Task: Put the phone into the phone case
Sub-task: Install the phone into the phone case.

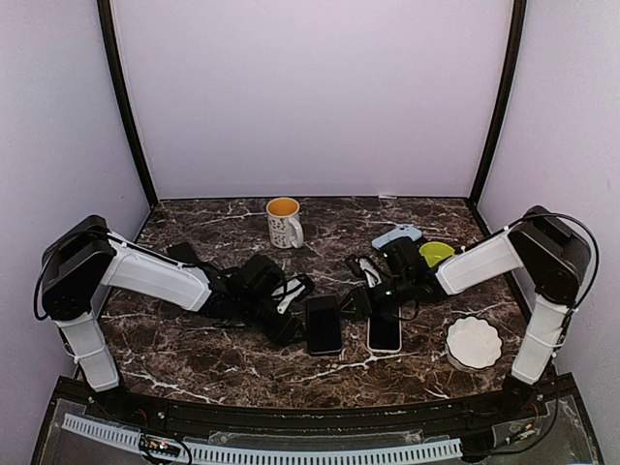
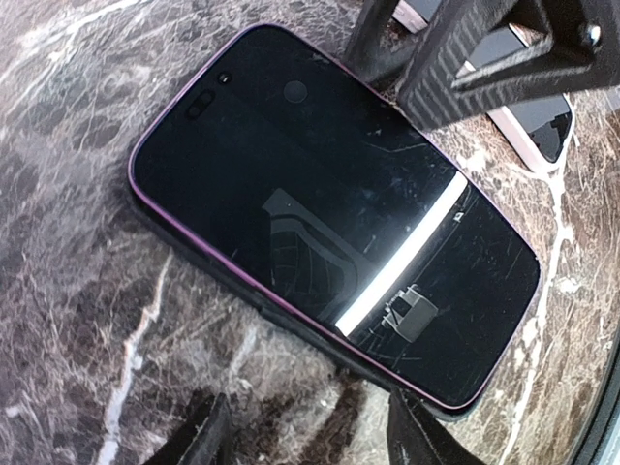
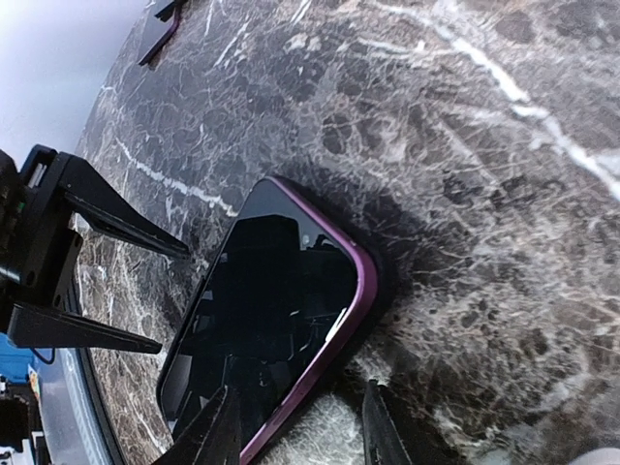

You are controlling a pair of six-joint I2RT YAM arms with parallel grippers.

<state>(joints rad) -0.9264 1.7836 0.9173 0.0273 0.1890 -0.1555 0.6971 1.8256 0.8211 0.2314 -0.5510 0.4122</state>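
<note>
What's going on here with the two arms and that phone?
Both arms lean over a dark phone lying flat on the table. A black case lies under it, but it doesn't look fully seated yet. The left gripper and right gripper stand open on either side, neither gripping it. A second phone lies beside it.

I see phone w/ glossy, lightly scratched glass; phone rim smooth purple; case black; table polished dark marble-look, white veins.
</note>
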